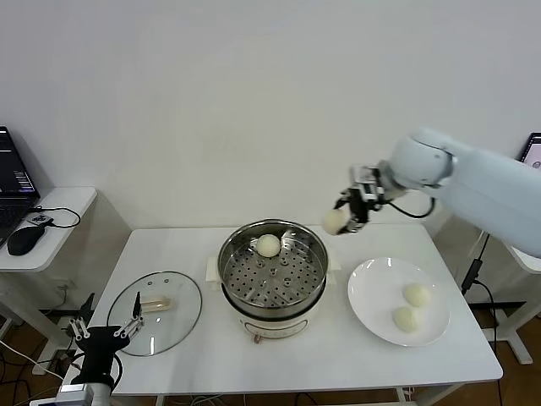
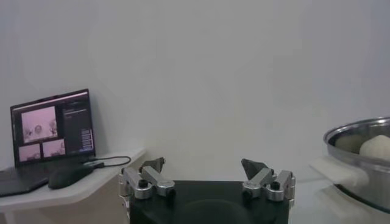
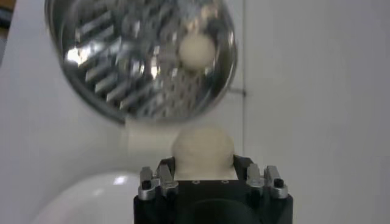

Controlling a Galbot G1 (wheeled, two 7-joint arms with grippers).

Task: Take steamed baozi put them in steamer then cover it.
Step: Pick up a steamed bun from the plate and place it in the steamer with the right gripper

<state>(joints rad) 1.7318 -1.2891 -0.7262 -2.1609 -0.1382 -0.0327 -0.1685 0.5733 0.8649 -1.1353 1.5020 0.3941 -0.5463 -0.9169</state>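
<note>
My right gripper (image 1: 341,219) is clenched on one steamed baozi (image 1: 335,221), held in the air just outside the steamer (image 1: 273,269) rim, at about 2 o'clock from the pot center in the head view. In my right wrist view this bun (image 3: 203,150) sits between my fingers, with the pot (image 3: 139,55) beyond it. The bun is round, so I cannot name a long axis or say which way it points. A second baozi (image 1: 268,245) lies on the perforated tray at 12 o'clock, near the far wall. Two more baozi (image 1: 417,294) and (image 1: 406,318) rest touching or almost touching on the white plate (image 1: 368,283), at 3 o'clock from the steamer. The glass lid (image 1: 179,313) lies flat on the table (image 1: 313,359) at 9 o'clock. My left gripper (image 1: 106,329) is held high at the lid's near left edge, jaws spread wide and holding nothing.
</note>
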